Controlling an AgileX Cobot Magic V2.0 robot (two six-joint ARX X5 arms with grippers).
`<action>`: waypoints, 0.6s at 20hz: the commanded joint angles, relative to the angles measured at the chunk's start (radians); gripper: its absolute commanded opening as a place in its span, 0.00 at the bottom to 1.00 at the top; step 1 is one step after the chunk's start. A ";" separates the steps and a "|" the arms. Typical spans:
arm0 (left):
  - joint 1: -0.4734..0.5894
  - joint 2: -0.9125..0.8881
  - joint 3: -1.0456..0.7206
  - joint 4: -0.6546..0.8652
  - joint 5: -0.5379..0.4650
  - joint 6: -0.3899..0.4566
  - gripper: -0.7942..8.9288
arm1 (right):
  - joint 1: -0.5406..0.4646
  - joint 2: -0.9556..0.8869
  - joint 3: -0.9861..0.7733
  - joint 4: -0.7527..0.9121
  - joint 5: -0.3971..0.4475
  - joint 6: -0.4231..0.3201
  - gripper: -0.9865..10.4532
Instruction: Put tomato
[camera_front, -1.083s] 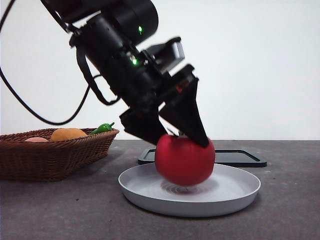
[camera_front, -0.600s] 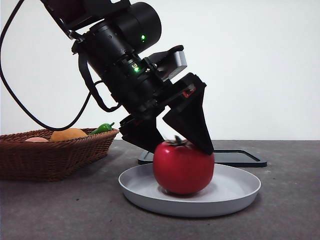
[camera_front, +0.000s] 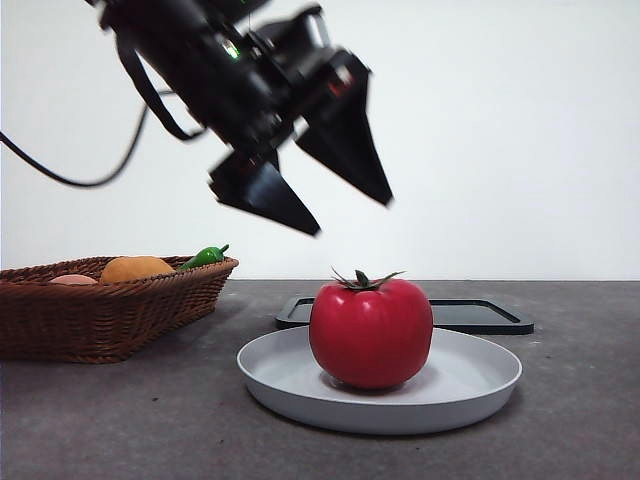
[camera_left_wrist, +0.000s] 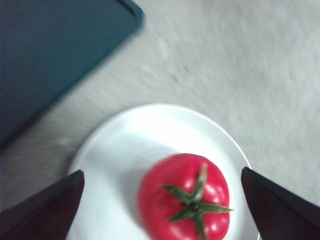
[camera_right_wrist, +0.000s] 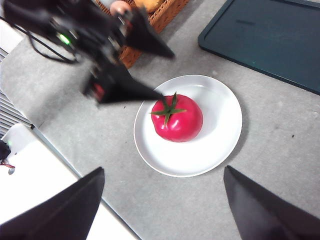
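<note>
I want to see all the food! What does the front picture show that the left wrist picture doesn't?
Only the front view shows the woven basket with an orange fruit and a green pepper in it, and the left gripper from outside, open and raised above the tomato. Only the left wrist view looks straight down on the tomato's green stem. Both show the red tomato sitting on the white plate, the dark tray behind it and the grey table.
</note>
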 joint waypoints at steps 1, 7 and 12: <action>0.032 -0.054 0.021 -0.012 0.001 -0.040 0.60 | 0.005 0.006 0.018 0.005 0.000 -0.004 0.42; 0.176 -0.253 0.021 -0.117 0.002 -0.063 0.60 | 0.005 0.006 0.018 0.006 0.004 -0.005 0.42; 0.314 -0.406 0.021 -0.246 0.010 -0.040 0.60 | 0.005 0.007 0.018 0.024 0.008 -0.006 0.42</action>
